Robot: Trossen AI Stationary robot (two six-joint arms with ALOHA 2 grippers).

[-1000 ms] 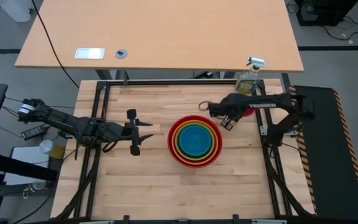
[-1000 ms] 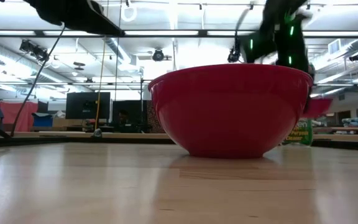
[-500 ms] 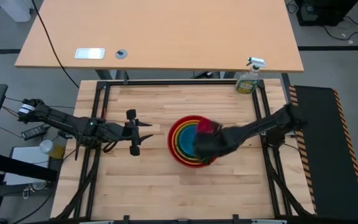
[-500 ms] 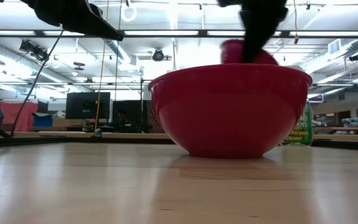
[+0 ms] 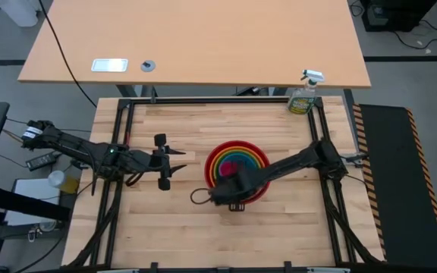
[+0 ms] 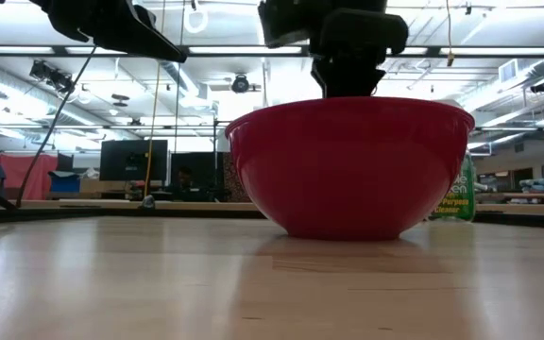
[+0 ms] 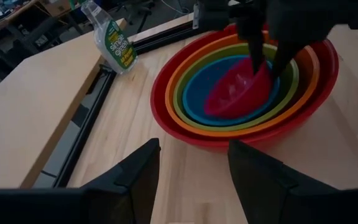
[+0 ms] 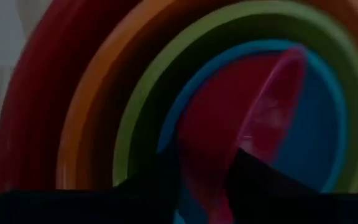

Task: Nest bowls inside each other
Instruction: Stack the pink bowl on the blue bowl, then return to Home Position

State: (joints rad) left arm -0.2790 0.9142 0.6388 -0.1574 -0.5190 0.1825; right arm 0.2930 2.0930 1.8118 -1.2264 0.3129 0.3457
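Observation:
The red bowl (image 6: 348, 170) stands on the table's middle, with the orange (image 7: 166, 87), lime green (image 7: 182, 93) and blue (image 7: 197, 93) bowls nested in it. The small pink bowl (image 7: 235, 93) lies tilted inside the blue one, lower side down and raised rim up. My right gripper (image 7: 268, 56) points down over the nest, open, with one finger on each side of that raised rim. My left gripper (image 5: 174, 161) is open and holds nothing, a little to the left of the nest. My right gripper stands over the pink bowl's raised rim (image 7: 267, 67) from above, one finger inside the bowl and one outside. Whether either finger touches the wall, I cannot tell. The bowl's lower side rests in the blue bowl.
A clear spray bottle (image 5: 303, 97) stands at the table's far right corner. A black frame rail (image 5: 203, 101) runs along the far edge. A tan desk (image 5: 196, 38) stands beyond it. Bare wood lies near and left of the nest.
My right gripper has swung from the far right, by the spray bottle, toward the near left with the pink bowl, and has tipped to point down over the nest. The pink bowl, carried in the air before, now lies tilted inside the blue bowl.

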